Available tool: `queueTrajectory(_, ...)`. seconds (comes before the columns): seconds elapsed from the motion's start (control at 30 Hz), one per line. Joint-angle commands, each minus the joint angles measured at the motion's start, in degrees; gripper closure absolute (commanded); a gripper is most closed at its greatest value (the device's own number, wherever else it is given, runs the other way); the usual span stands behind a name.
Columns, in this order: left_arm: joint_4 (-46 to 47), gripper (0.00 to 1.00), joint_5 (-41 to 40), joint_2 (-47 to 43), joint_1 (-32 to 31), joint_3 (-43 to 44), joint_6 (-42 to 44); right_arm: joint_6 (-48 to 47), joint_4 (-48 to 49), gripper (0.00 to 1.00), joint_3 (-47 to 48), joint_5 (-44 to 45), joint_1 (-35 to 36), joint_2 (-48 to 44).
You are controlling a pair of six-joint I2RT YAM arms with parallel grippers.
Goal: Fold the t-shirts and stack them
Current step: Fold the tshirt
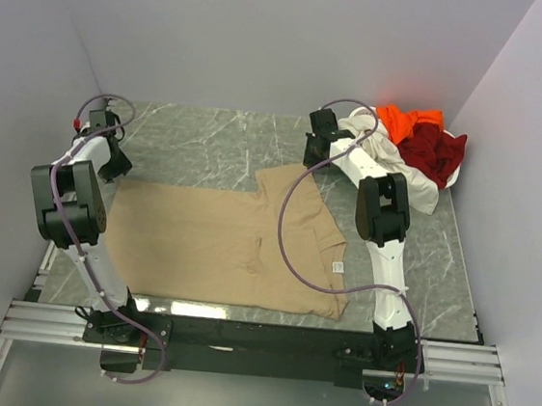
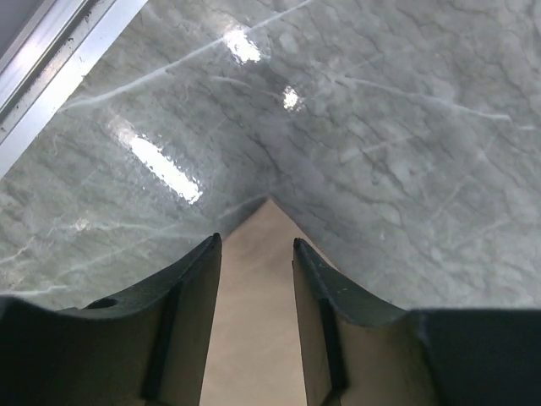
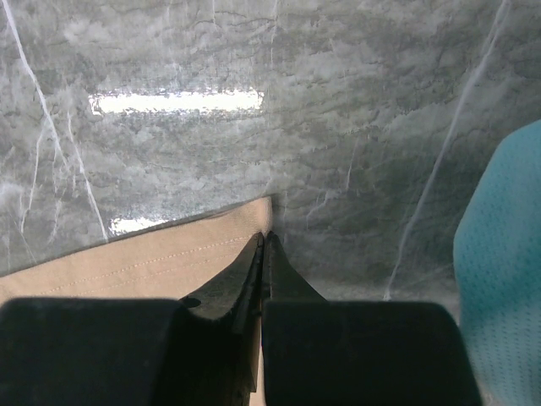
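The large tan t-shirt (image 1: 218, 246) lies flat on the marble table, with its right part folded over itself. My left gripper (image 1: 117, 164) is open at the shirt's far left corner, and that tan corner (image 2: 264, 222) lies between the jaws (image 2: 256, 242). My right gripper (image 1: 312, 157) is at the shirt's far right corner. In the right wrist view it (image 3: 264, 238) is shut on the tan hem (image 3: 169, 258). The orange (image 1: 406, 120), dark red (image 1: 438, 153) and cream-white (image 1: 418, 187) shirts lie piled at the back right. Teal cloth (image 3: 503, 279) shows at the right edge of the right wrist view.
Grey walls close in the table on three sides. A metal rail (image 1: 256, 342) runs along the near edge by the arm bases. A white label (image 1: 338, 267) sits on the folded part of the tan shirt. Bare marble (image 1: 209, 143) lies behind the shirt.
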Motion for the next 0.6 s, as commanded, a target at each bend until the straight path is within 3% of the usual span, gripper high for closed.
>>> queueTrajectory(0.0, 0.2, 0.55, -0.9, 1.8, 0.3, 2.6, 1.1, 0.0, -0.2, 1.00, 0.3, 1.0, -0.3, -3.7)
queueTrajectory(0.57, 1.1, 0.58, 0.0, 7.4, 0.5, 3.9, 1.1, -0.1, -1.0, 1.00, 0.9, 0.2, -0.4, -3.6)
